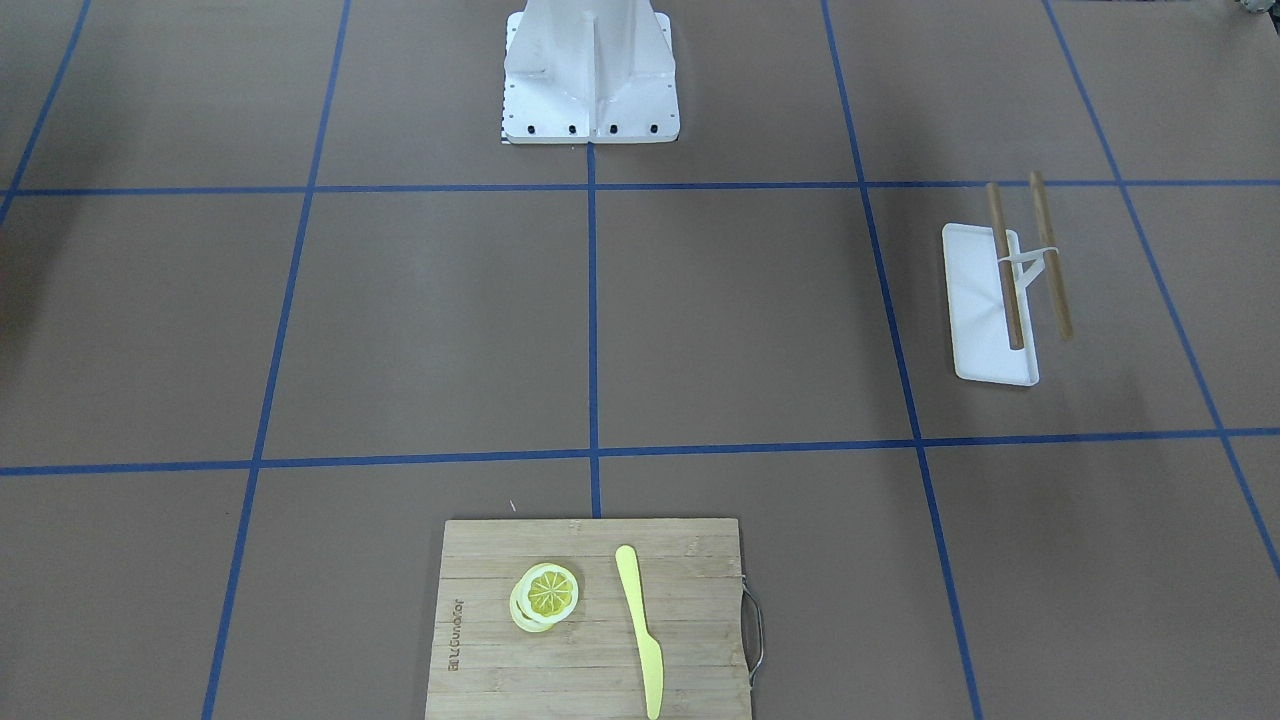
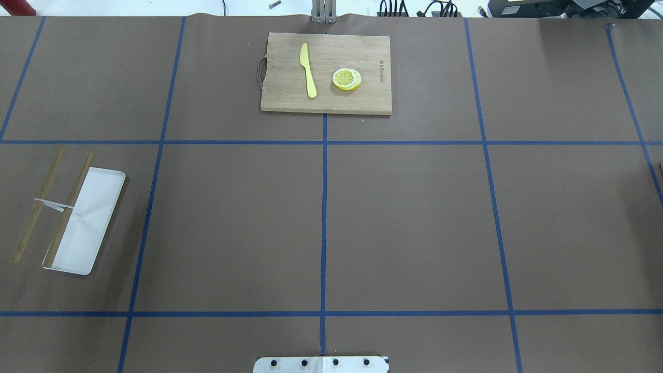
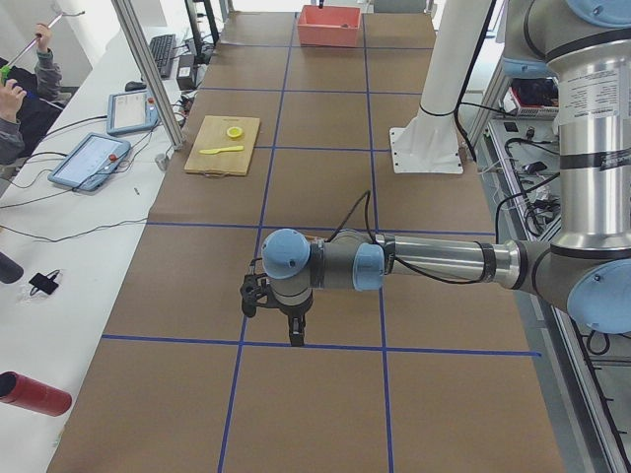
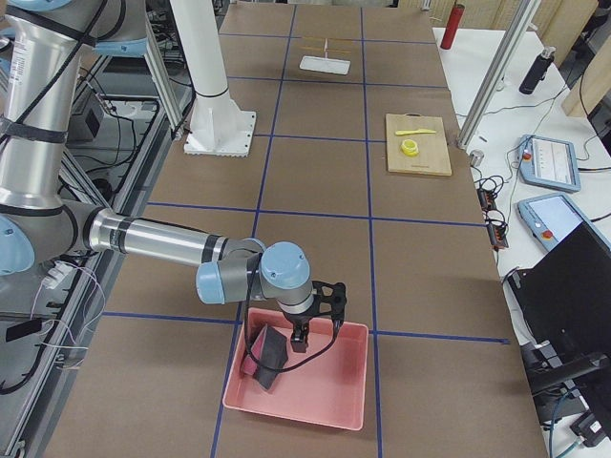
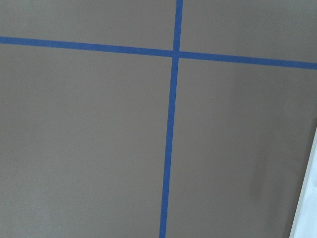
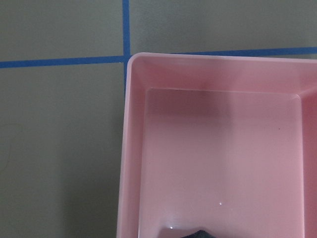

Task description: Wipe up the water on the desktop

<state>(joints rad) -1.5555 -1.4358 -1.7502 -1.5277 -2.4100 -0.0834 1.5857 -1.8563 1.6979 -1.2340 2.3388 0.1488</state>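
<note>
The desktop (image 2: 414, 223) is a brown surface crossed by blue tape lines; I see no water on it. My left gripper (image 3: 294, 335) shows only in the exterior left view, pointing down well above the desktop near a tape line; I cannot tell if it is open or shut. My right gripper (image 4: 301, 336) shows in the exterior right view, hanging over a pink tray (image 4: 329, 412) with a dark cloth (image 4: 267, 355) in it; I cannot tell its state. The right wrist view shows the pink tray (image 6: 130, 148) and the cloth's edge (image 6: 190, 233).
A bamboo cutting board (image 2: 362, 101) with lemon slices (image 2: 347, 79) and a yellow knife (image 2: 308, 70) lies at the far middle. A small white tray (image 2: 90, 233) with two chopsticks (image 2: 39, 202) lies on my left. The white robot base (image 1: 590, 75) stands mid-table.
</note>
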